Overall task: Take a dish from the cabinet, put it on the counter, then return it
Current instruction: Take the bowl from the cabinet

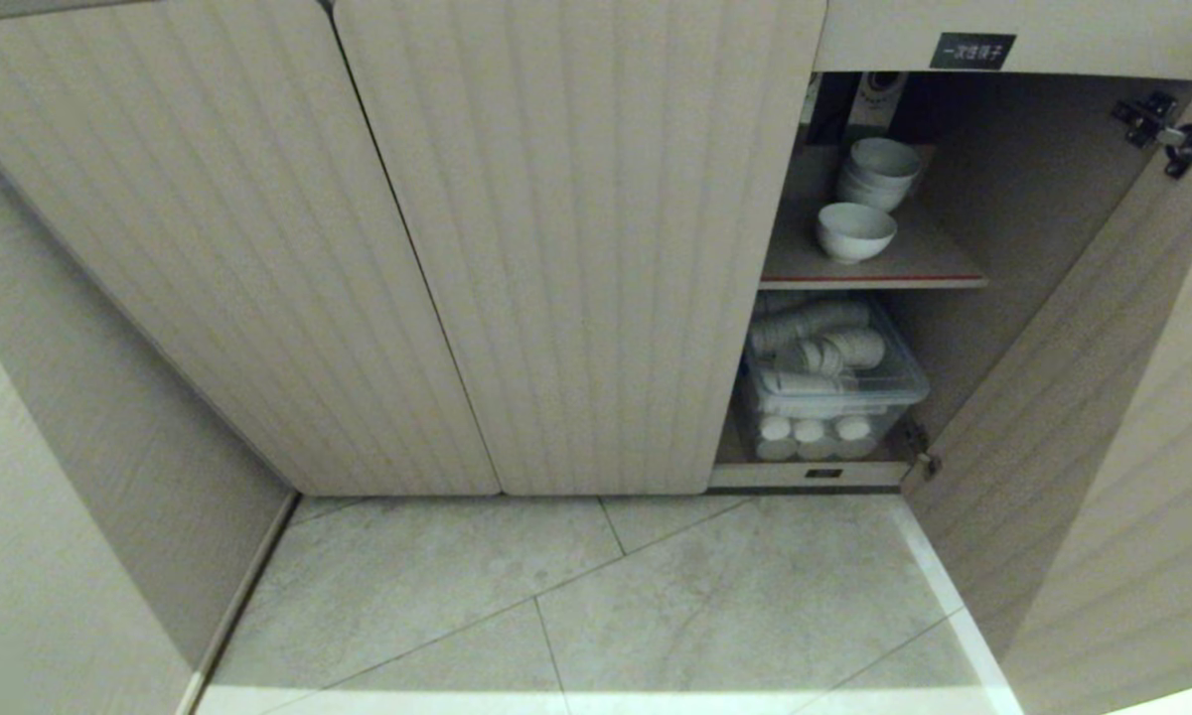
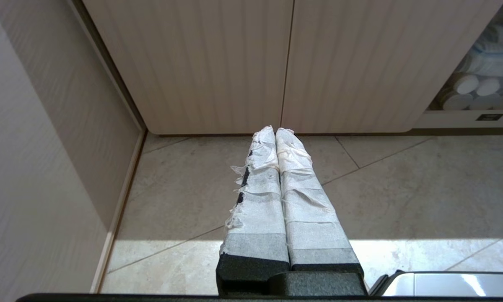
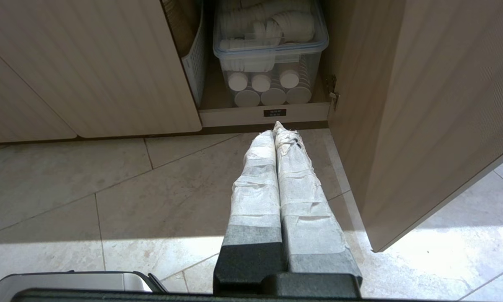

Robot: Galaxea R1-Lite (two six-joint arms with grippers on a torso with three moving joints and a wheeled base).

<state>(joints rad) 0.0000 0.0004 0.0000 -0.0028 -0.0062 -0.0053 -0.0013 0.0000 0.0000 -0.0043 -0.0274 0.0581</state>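
The cabinet (image 1: 576, 248) has ribbed beige doors; its right door (image 1: 1103, 397) stands open. On the red-edged upper shelf (image 1: 914, 268) sits the dish (image 1: 855, 231), a single white bowl, in front of a stack of like bowls (image 1: 880, 173). The counter is out of view. Neither arm shows in the head view. My left gripper (image 2: 275, 131) is shut and empty, low over the floor before the closed doors. My right gripper (image 3: 276, 128) is shut and empty too, hanging over the floor before the open compartment's bottom edge.
A clear plastic bin (image 1: 834, 387) of white cups fills the lower compartment, also seen in the right wrist view as the bin (image 3: 272, 54). A white basket (image 3: 193, 63) stands beside it. A wall (image 1: 60, 447) closes the left side. Grey floor tiles (image 1: 606, 596) lie in front.
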